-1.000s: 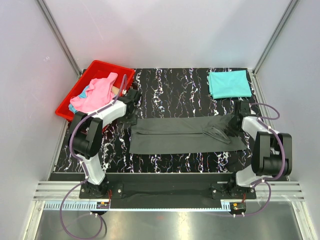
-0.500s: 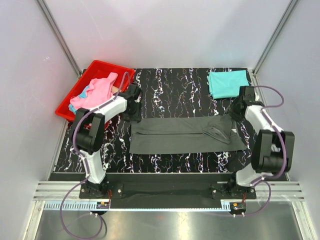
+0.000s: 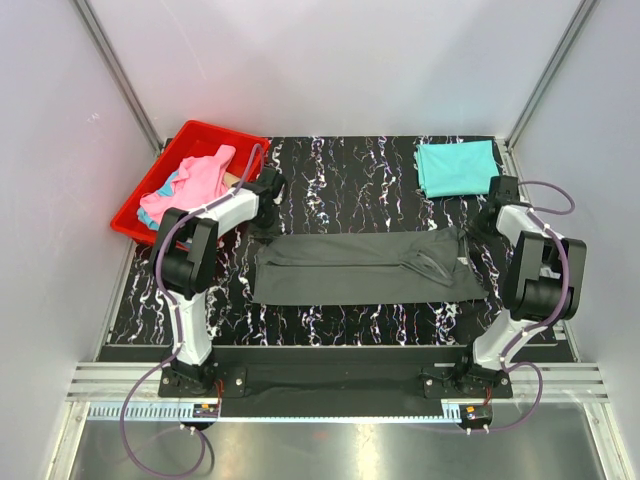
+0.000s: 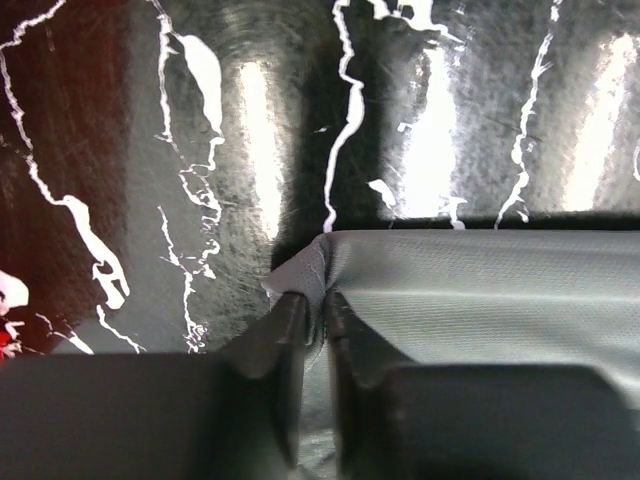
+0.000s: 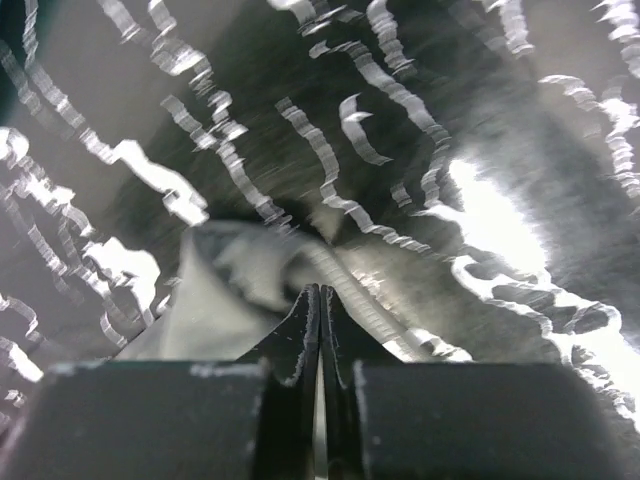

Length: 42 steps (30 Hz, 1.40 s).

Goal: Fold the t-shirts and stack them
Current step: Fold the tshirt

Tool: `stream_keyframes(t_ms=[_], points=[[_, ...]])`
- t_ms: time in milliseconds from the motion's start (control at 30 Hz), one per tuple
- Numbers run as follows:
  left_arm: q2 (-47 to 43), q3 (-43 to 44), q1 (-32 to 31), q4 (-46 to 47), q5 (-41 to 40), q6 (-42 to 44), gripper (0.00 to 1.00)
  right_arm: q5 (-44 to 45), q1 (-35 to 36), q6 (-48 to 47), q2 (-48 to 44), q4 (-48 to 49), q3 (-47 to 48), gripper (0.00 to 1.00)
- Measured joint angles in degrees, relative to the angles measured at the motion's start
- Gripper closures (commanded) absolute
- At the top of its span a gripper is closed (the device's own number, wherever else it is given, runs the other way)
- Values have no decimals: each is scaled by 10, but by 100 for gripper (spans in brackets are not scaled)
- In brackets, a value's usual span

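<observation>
charcoal t-shirt [image 3: 360, 268] lies as a long band mid tabletop [image 3: 330, 165]. left tool [image 4: 315, 305] clenched on its far-left corner, right tool [image 5: 320, 292] shut empty just above far-right corner: only the left tool grips the shirt. folded teal t-shirt [image 3: 458, 167] sits far right.

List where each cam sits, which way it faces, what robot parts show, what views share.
Top external: above and behind the bases, facing down on the table; both arms, grey shirt, teal shirt, bin.
Left wrist: on the left arm, facing down past the left gripper, shut on the grey shirt's corner.
Right wrist: on the right arm, facing down past the right gripper, shut on nothing, over another corner.
Shared: all see grey shirt and table.
</observation>
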Motion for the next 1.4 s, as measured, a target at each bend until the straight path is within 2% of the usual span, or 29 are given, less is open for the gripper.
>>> stream_keyframes(t_ms=[67, 200, 233, 300, 333, 367, 400, 467, 500, 700, 800, 900, 1100, 1233, 1400], points=[[0, 0, 1, 0, -3, -1, 100, 9, -8, 1, -1, 11, -10, 100], [1, 2, 2, -2, -3, -4, 99, 35, -16, 2, -9, 36, -50, 100], [1, 3, 3, -2, -3, -6, 88, 38, -19, 2, -12, 38, -59, 100], [2, 5, 4, -4, 0, -6, 74, 41, -20, 2, -18, 42, -71, 100], [2, 7, 4, -5, 1, -9, 68, 39, -21, 2, -21, 42, -72, 96], [3, 8, 4, -7, 2, -10, 63, 35, -22, 3, -24, 43, -71, 81], [3, 10, 4, -11, 1, -13, 58, 28, -22, 5, -25, 41, -68, 71], [3, 14, 4, -19, -1, -16, 50, 17, -23, 7, -26, 38, -59, 62], [3, 17, 4, -24, -5, -17, 49, 12, -23, 9, -28, 37, -55, 62], [-11, 46, 1, -52, -32, -22, 45, -43, -23, 16, -56, 34, -53, 56], [-40, 53, -5, -48, -26, -22, 46, -84, -23, 18, -55, 44, -53, 50], [-55, 58, -12, -49, -21, -22, 47, -115, -23, 13, -47, 53, -52, 50], [-56, 45, -9, -50, -20, -17, 50, -137, -23, -11, -12, 53, -35, 55], [-56, 26, 17, -50, -5, -3, 55, -151, -23, -19, -4, 55, -34, 60], [-55, 21, 48, -43, 38, 20, 55, -165, -23, -26, 8, 57, -32, 63]])
